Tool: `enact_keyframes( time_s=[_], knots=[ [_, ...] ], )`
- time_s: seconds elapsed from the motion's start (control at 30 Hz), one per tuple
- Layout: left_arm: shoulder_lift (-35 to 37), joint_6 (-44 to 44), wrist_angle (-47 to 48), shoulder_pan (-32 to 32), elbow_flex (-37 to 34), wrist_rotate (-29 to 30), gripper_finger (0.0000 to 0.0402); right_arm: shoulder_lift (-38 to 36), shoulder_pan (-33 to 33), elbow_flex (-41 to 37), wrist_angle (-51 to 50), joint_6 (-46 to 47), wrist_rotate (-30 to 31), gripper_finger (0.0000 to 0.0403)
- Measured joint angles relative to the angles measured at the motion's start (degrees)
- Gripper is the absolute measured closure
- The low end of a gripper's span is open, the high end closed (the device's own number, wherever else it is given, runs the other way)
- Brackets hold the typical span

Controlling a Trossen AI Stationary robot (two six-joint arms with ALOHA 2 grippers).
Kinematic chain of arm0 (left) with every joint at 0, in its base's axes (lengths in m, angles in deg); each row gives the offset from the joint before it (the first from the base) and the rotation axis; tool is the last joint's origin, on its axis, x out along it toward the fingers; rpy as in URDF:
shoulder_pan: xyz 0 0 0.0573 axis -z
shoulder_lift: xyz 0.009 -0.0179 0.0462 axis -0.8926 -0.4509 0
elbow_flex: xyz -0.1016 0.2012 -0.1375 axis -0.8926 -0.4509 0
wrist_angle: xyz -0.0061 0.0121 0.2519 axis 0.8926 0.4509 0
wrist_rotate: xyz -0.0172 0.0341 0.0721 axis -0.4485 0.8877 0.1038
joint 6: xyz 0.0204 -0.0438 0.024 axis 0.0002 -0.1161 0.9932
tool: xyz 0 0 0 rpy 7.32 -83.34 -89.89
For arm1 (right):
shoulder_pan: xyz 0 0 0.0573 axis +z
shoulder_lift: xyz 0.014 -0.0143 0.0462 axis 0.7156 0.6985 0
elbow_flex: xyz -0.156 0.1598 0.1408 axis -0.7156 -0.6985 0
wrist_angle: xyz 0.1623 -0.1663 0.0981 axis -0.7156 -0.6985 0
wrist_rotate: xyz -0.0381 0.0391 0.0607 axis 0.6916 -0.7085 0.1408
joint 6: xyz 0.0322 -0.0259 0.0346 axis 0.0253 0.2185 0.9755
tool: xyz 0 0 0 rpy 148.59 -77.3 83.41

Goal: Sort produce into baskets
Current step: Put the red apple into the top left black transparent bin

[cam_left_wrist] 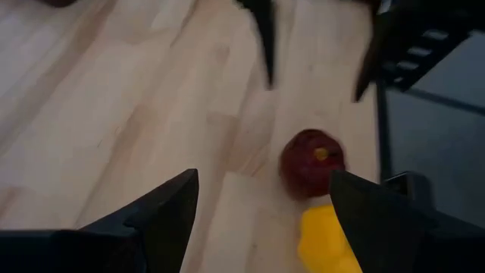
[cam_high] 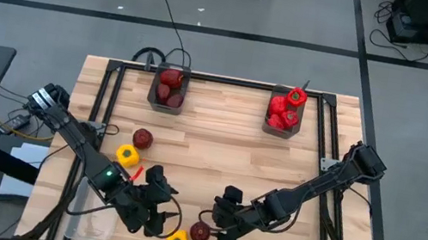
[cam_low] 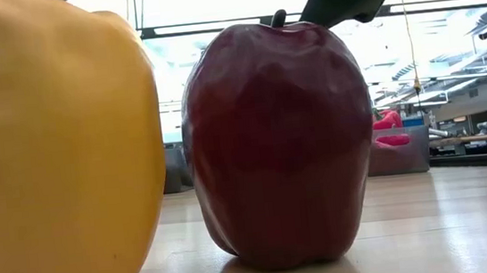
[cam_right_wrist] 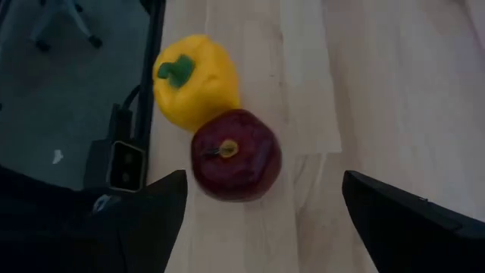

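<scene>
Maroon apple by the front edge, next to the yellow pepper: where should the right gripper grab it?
Take the maroon apple across its round sides, coming straight down from above. It stands upright, stem up. Set the fingers so neither lands on the side where the yellow pepper touches it. The right gripper is open above it.

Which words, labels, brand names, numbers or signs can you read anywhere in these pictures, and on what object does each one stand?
None can be read: the dark maroon round fruit, the yellow bell pepper, the two small dark grey bins and the light wooden table carry no visible text.
</scene>
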Motion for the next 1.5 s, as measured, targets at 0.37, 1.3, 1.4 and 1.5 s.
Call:
enact_keyframes(
  time_s=[0.37, 1.3, 1.4, 1.5],
  knots=[
    [0.02, 7.32, -11.02, 0.09, -6.39, -3.72, 0.0101, 4.64, -2.50, 0.00, 7.10, -9.48, -7.35, 0.0018],
    [0.04, -2.25, -2.20, -2.86, -6.75, -5.10, 0.0101, 10.64, -7.55, 0.74, 14.27, -19.73, -15.59, 0.0160],
    [0.04, -0.50, -1.62, -3.41, -6.75, -4.92, 0.0101, 9.88, -9.53, 0.74, 14.03, -18.63, -17.40, 0.0161],
    [0.04, -0.05, -0.52, -4.18, -6.73, -4.89, 0.0101, 8.88, -11.45, 0.74, 13.71, -17.51, -18.44, 0.0161]
  ],
)
